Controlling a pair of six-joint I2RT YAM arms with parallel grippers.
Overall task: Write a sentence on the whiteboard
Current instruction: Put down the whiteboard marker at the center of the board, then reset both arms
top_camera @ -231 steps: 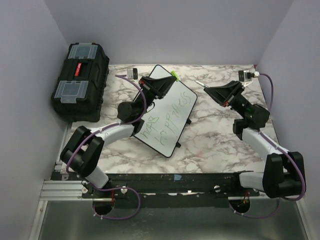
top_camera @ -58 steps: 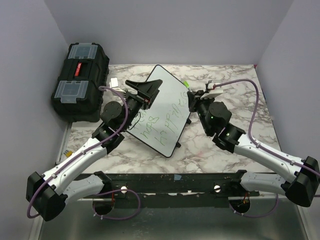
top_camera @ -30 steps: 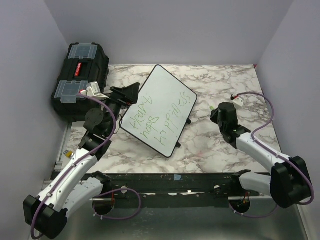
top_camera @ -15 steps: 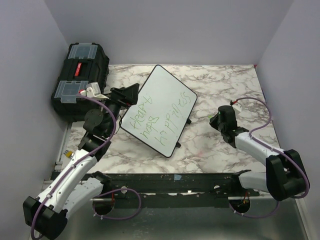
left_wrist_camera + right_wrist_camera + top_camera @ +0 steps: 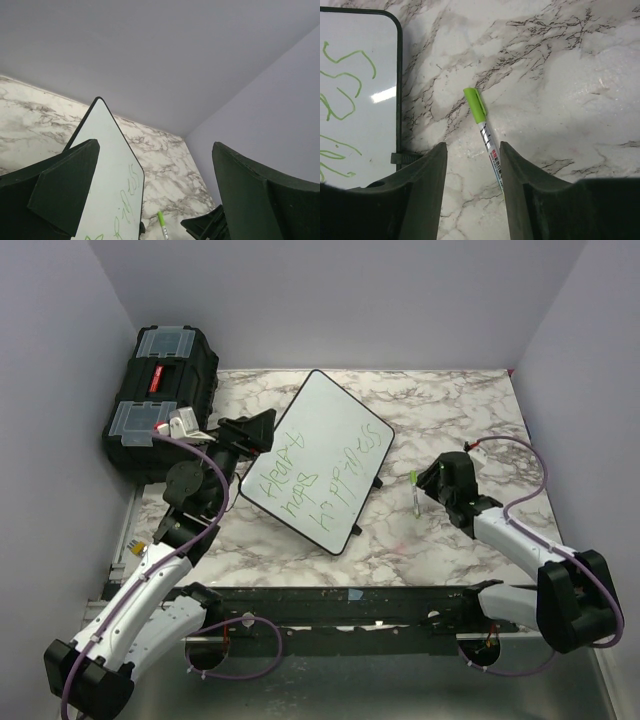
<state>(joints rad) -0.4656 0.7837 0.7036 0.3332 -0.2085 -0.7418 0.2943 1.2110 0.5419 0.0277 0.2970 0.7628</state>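
The whiteboard [image 5: 325,430] lies tilted on the marble table, and the sentence [image 5: 320,475] runs across it in green handwritten lines. The green-capped marker [image 5: 414,490] lies flat on the marble just right of the board. My right gripper [image 5: 430,482] is low over the marker and open. In the right wrist view the marker [image 5: 485,130] lies between the fingers of my right gripper [image 5: 472,147], close to the right one, with the board's corner [image 5: 360,75] at the left. My left gripper [image 5: 262,426] hovers open and empty at the board's left edge; its wrist view shows the board [image 5: 107,165] and the marker [image 5: 162,225].
A black toolbox [image 5: 160,405] with clear lid compartments stands at the back left, close behind the left arm. A small black tab [image 5: 377,482] sticks out from the board's right edge near the marker. Grey walls close in the table on three sides.
My right gripper, shut on the marker a second ago, has opened, and the marker now lies on the marble. The left arm has moved to the left.
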